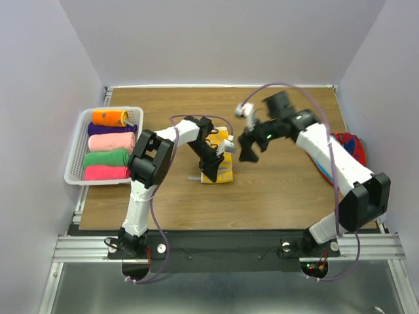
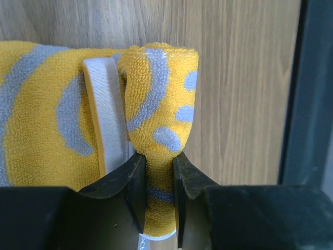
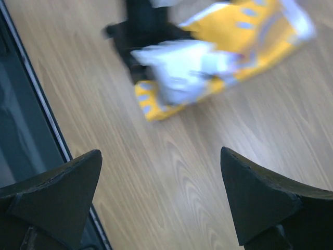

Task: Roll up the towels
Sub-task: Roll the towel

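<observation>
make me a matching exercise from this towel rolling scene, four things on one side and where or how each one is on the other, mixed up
Things:
1. yellow towel
2. orange roll
3. red and blue towel
4. right gripper

Place or state:
a. open, above bare wood of the table
b. at the far end of the white basket
c. pinched at its rolled end by the left gripper
d. at the table's right edge, beside the right arm

Pairs: 1-c, 2-b, 3-d, 4-a
</observation>
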Robot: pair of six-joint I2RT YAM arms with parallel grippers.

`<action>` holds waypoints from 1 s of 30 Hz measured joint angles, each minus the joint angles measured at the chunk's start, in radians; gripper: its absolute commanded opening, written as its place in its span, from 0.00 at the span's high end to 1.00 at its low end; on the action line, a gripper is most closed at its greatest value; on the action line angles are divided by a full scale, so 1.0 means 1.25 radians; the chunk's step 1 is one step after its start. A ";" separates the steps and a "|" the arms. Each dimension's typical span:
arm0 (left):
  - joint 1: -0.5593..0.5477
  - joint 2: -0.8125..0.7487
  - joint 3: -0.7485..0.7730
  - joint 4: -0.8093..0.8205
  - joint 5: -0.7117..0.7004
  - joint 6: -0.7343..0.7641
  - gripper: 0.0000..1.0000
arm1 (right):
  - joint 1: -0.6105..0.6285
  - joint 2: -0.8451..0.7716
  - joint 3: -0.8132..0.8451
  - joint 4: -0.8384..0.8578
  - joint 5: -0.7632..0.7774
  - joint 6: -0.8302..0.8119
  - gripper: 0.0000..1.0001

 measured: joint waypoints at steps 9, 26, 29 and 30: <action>0.039 0.166 0.200 -0.229 0.087 0.036 0.69 | 0.413 -0.032 -0.266 0.180 0.314 -0.038 0.01; 0.040 0.185 0.227 -0.262 0.090 0.057 0.62 | 0.458 0.106 -0.451 0.620 0.498 -0.195 0.36; 0.040 0.185 0.227 -0.262 0.090 0.057 0.59 | 0.457 0.139 -0.451 0.654 0.501 -0.206 0.52; 0.040 0.185 0.226 -0.262 0.089 0.057 0.55 | 0.451 0.149 -0.448 0.667 0.506 -0.204 0.59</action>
